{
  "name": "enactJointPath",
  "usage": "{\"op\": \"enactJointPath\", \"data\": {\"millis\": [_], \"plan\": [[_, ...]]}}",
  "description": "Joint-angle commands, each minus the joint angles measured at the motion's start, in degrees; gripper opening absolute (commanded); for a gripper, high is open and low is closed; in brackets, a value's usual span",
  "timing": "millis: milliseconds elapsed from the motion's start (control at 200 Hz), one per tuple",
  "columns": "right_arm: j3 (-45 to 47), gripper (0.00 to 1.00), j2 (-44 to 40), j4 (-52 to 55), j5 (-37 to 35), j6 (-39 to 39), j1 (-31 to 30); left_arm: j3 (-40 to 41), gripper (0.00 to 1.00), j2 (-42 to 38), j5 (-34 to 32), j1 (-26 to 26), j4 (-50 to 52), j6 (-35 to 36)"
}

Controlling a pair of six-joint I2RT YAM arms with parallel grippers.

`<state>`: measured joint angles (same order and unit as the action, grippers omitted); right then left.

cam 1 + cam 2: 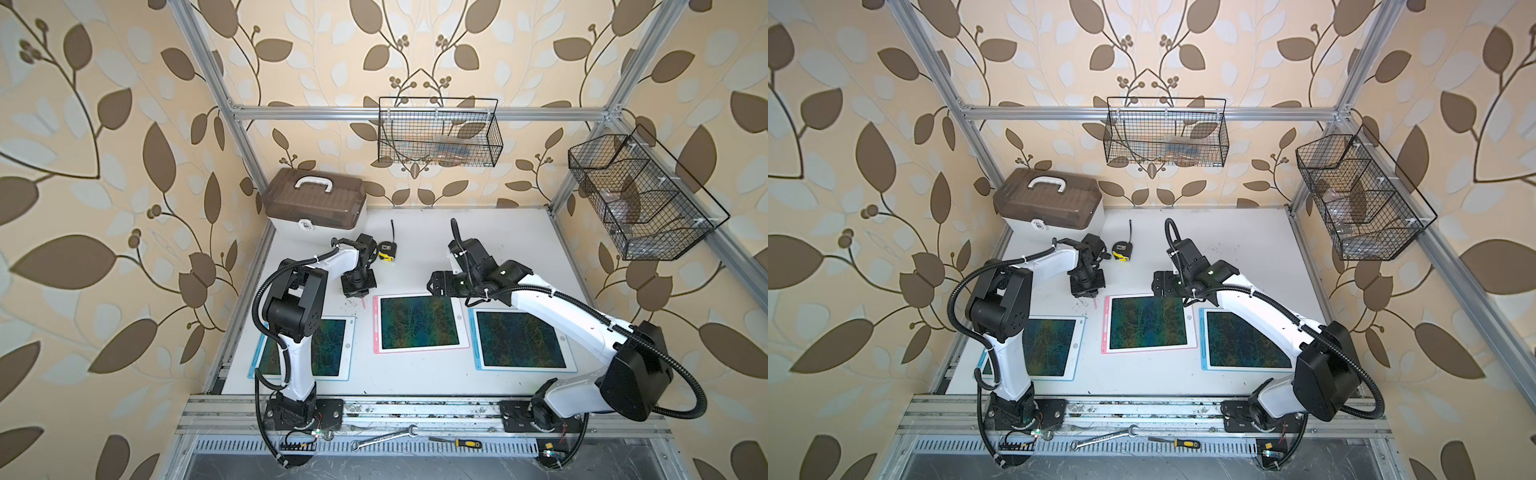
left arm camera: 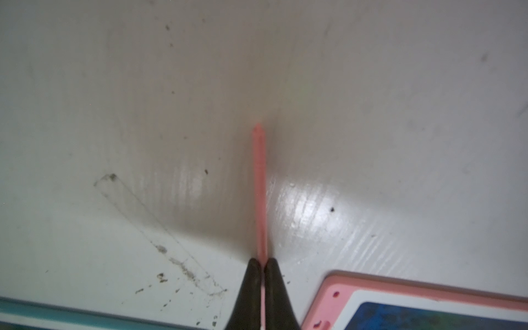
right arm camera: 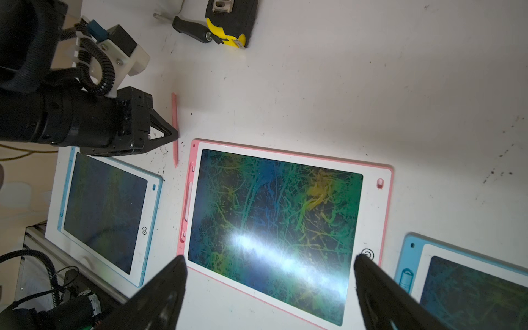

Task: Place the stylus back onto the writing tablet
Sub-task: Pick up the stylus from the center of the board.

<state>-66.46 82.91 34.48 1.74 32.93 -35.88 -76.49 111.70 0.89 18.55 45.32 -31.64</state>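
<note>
Toward the left of the white table point(image 1: 415, 378), the left gripper point(image 2: 263, 261) was clamped shut on the pink stylus point(image 2: 260, 185). It pinched the stylus partway along its length. The stylus ran along the tabletop just beside the far-left corner of the pink tablet point(image 1: 419, 323), and whether it had lifted clear of the surface could not be told. The grasp looked made, so the carry across and the set-down were left to do. Nothing lay on the tablet's screen. Room on the left was tight. The left blue tablet point(image 1: 332, 345) sat near, partly under the left arm, with only a narrow strip of bare table between it and the pink one. Behind the gripper stood the tape measure point(image 1: 387, 250), with the storage box point(image 1: 316, 203) further back in the corner. The short move rightward had to clear the pink tablet's raised rim. Its left edge also carried what looked like holder clips point(image 3: 187, 201), probably the stylus's proper seat. Further right, the right gripper point(image 3: 270, 258) hung with its jaws spread wide and held nothing. It was near the tablet's far-right corner and could crowd a placement on that side. The right blue tablet point(image 1: 519, 338) lay just beyond a slim gap, partly under the right arm.
</note>
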Motion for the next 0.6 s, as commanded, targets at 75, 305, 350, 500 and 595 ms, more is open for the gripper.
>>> {"op": "enactJointPath", "data": {"millis": [75, 305, 350, 500, 595], "plan": [[0.0, 0.91, -0.9, 0.1, 0.0, -0.5, 0.1, 2.9, 0.08, -1.4, -2.3, -0.2, 1.9, 0.6], [0.2, 0.91, -1.2, 0.1, -0.2, -0.5, 0.0, 5.4, 0.09, -1.5, -2.4, -0.2, 0.5, 0.0], [0.2, 0.91, -1.4, 0.1, -0.2, -0.5, -0.1, 5.6, 0.09, -1.6, -2.2, -0.2, 0.3, -0.1], [0.3, 0.91, -1.7, 0.2, -0.5, -0.4, -0.2, 5.5, 0.04, -2.3, -2.0, -0.2, 0.3, 0.0], [0.5, 0.91, -1.8, 0.2, -0.6, -0.3, -0.2, 4.9, 0.0, -3.2, -1.9, -0.2, 0.7, 0.2]]}}
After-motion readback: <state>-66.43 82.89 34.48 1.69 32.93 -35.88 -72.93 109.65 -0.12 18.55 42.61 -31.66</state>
